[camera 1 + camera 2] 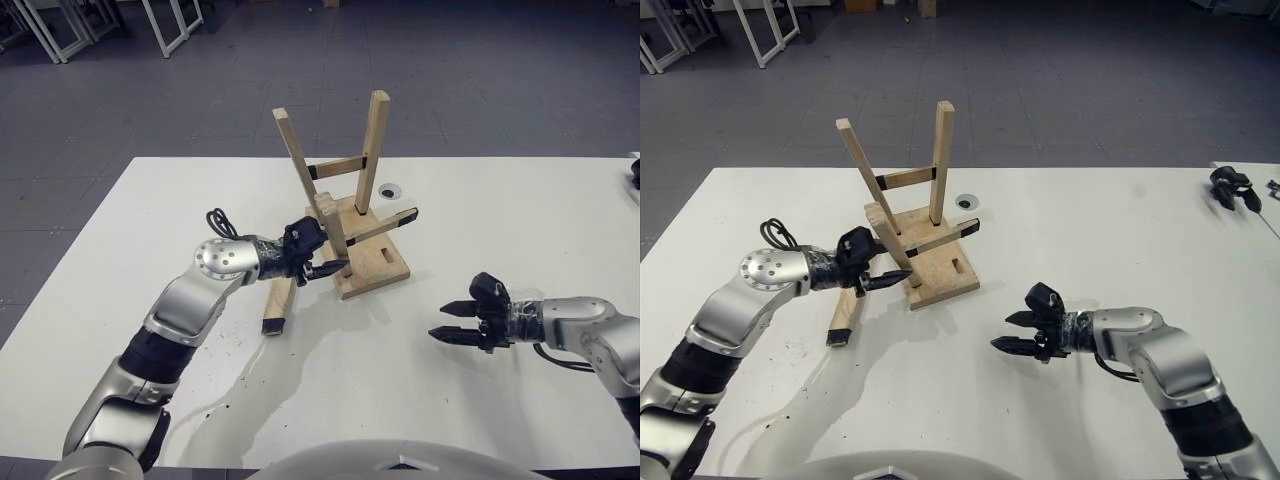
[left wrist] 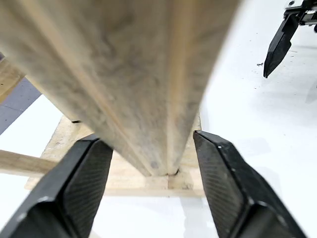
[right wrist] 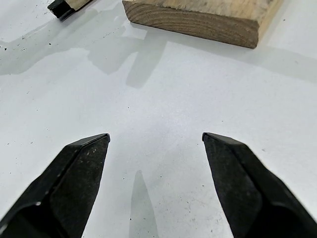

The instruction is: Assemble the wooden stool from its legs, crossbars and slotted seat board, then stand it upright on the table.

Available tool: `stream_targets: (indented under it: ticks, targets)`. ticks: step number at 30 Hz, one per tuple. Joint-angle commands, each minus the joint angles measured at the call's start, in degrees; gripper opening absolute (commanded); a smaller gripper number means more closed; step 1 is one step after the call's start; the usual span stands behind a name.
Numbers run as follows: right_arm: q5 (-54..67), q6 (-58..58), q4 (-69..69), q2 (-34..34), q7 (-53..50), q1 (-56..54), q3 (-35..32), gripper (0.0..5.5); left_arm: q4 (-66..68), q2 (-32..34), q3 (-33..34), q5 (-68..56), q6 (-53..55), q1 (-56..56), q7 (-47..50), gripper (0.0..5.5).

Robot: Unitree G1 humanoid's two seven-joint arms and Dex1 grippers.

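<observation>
The slotted seat board [image 1: 385, 268] lies flat on the white table [image 1: 500, 210]. Three legs stand up from it, a near one [image 1: 305, 165] and two far ones joined by a crossbar [image 1: 338, 168]. A second crossbar [image 1: 385, 225] juts out low toward the right. My left gripper [image 1: 335, 267] is shut on the near leg [image 2: 129, 74] just above the board, one finger on each side. A loose leg [image 1: 280, 303] lies on the table under that arm. My right gripper [image 1: 447, 322] hovers open and holds nothing, right of the board's edge [image 3: 198, 17].
A round cable hole [image 1: 388, 189] sits in the table behind the stool. A small black object [image 1: 1230, 188] rests near the table's far right edge. The table's front edge runs close below both arms.
</observation>
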Motion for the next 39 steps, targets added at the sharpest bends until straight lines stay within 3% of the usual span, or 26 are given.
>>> stream_targets:
  ticks: [1,4,7,11,21,28,35,39]
  targets:
    - [0.9,1.3,-0.9,0.4,-0.3,-1.4,-0.8,3.46,-8.3,4.2,7.8,-1.0,5.2,11.8,2.9,3.11]
    - [1.8,2.1,-1.6,1.3,-1.3,-1.6,-2.1,3.46,-15.5,2.3,13.9,2.6,8.7,22.5,12.1,3.11]
    - [2.8,2.8,-2.9,1.6,-1.4,-1.1,-2.2,3.46,-19.3,-6.5,15.0,8.9,5.8,30.1,25.4,3.11]
    - [2.0,3.3,-2.5,1.7,-1.8,-1.9,-1.5,3.46,-21.9,-14.0,15.1,9.6,10.5,34.3,32.7,3.11]
    - [1.1,3.3,-0.6,0.9,-0.9,-4.0,0.0,3.46,-20.3,-23.7,15.8,7.2,16.4,32.0,37.1,3.11]
    - [1.1,3.5,-0.7,1.0,-0.9,-4.1,0.2,3.46,-18.8,-25.7,15.3,7.1,21.5,31.8,37.9,4.08]
    - [0.0,2.9,0.9,2.5,-1.8,-5.9,1.1,3.46,-14.0,-28.5,14.5,5.3,24.9,31.7,37.7,4.08]
    - [1.0,3.3,2.8,5.5,-3.0,-8.5,-0.3,3.46,-13.1,-27.8,15.8,6.1,25.2,31.8,38.3,3.56]
